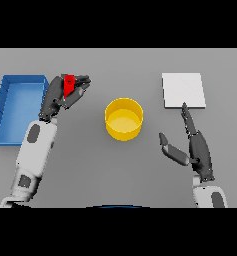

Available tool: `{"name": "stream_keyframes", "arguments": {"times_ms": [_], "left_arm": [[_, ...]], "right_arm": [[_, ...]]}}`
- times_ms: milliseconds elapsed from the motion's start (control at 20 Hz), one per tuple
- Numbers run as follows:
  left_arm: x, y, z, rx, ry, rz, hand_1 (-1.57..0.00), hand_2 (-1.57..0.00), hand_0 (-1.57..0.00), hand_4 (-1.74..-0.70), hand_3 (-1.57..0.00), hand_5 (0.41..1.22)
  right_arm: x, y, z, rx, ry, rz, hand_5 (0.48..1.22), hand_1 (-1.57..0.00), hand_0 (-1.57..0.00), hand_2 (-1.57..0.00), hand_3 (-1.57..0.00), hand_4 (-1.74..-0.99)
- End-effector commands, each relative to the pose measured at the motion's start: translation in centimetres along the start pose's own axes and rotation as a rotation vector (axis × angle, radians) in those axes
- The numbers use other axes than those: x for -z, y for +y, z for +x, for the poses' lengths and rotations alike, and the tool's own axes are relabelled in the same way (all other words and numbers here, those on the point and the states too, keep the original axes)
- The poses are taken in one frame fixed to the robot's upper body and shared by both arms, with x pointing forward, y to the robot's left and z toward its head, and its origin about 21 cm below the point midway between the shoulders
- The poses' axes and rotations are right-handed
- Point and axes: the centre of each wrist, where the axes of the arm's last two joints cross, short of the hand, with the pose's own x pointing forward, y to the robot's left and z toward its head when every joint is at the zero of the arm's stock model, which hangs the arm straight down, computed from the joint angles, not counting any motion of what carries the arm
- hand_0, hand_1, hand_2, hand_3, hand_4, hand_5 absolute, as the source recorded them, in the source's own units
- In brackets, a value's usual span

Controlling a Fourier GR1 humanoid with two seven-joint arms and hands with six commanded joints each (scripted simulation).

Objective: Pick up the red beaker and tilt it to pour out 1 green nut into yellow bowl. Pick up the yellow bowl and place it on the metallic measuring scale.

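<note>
The red beaker (68, 85) is held off to the left of the table in my left hand (60, 97), whose fingers and thumb curl round it; most of the beaker is hidden by the hand. The yellow bowl (123, 119) stands upright at the table's middle, to the right of the beaker and apart from it. I see no green nut. The metallic measuring scale (183, 90) is a flat pale square at the back right. My right hand (196, 147) hovers right of the bowl, fingers straight, fingertips reaching the scale's near edge.
A blue bin (4, 107) lies along the left edge of the table, just beside my left forearm. Grey table surface (125, 170) stretches between the bowl and the front edge.
</note>
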Motion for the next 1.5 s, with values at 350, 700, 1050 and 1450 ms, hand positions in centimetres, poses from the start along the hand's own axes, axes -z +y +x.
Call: {"name": "stream_keyframes", "arguments": {"times_ms": [350, 700, 1050, 1450], "left_arm": [[1.7, -0.3, 4.3, 0.482, -0.008, -0.200, -1.57, -1.57, -1.57, -1.74, -1.57, 1.127], [3.2, -3.1, 7.5, 0.967, -0.044, -0.370, -1.57, -1.57, -1.57, -1.74, -1.57, 1.183], [4.7, -5.3, 9.4, 1.402, -0.075, -0.561, -1.57, -1.57, -1.57, -1.71, -1.36, 1.213], [5.8, -8.1, 11.0, 1.698, -0.209, -0.758, -1.57, -1.57, -1.57, -1.73, -1.48, 1.220]], "right_arm": [[0.3, -0.1, 0.0, -0.010, 0.042, 0.001, 0.663, 0.00, 0.00, 0.00, 0.00, -1.183], [-0.2, 0.0, 0.3, 0.017, 0.037, 0.009, 0.673, 0.00, 0.00, 0.00, 0.00, -1.183], [-0.4, 0.4, -0.1, 0.066, 0.073, 0.005, 0.666, 0.00, 0.00, 0.00, 0.00, -1.196], [-0.1, 0.3, -0.4, 0.052, 0.070, -0.026, 0.600, 0.00, 0.00, 0.00, 0.00, -1.214]]}}
